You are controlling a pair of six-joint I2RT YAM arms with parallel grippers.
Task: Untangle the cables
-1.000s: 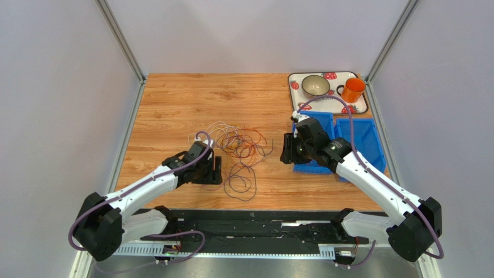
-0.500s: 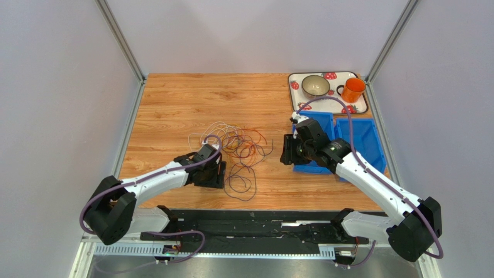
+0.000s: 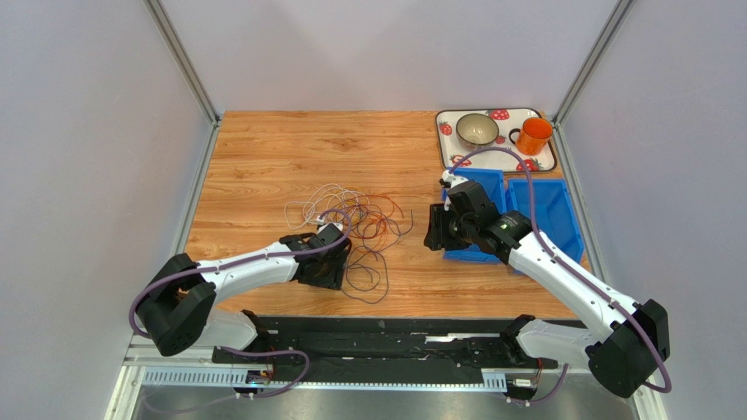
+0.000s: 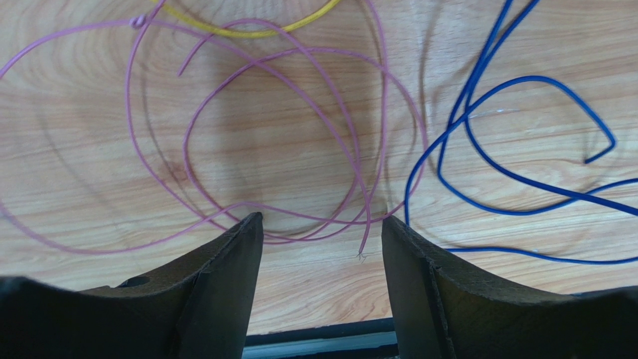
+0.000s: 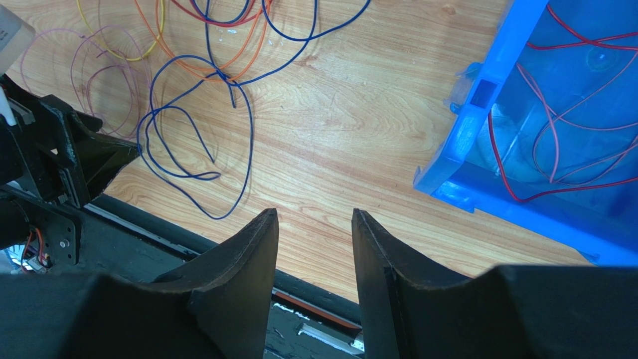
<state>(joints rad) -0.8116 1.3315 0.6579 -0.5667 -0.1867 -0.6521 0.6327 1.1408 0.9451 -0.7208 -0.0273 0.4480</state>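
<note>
Cables [image 3: 359, 229]: loose tangle on table [image 3: 263, 149], no single long axis; blue loop [image 3: 364, 282] trails toward the near edge. Left gripper [image 4: 322, 224]: parted, empty, pink loops [image 4: 273, 142] just beyond its tips. Right gripper [image 5: 311, 221]: parted, empty. Right wrist alone shows red wires [image 5: 554, 149] inside blue bin [image 5: 479, 127].

The whole light-brown wooden table [image 3: 281, 157] is taken in from far above and behind the arm bases [image 3: 230, 331], which are seen along the bottom edge. The left wrist view is held very close over the wood, facing down between the dark fingers of the left gripper [image 4: 322, 284] at the lower edge. The right wrist view is set higher and tilted, past the right gripper [image 5: 313, 269], with the blue plastic bin [image 5: 524, 217] at upper right. The thin dark-blue wire loops [image 5: 250, 149] are shared by both wrist views.
</note>
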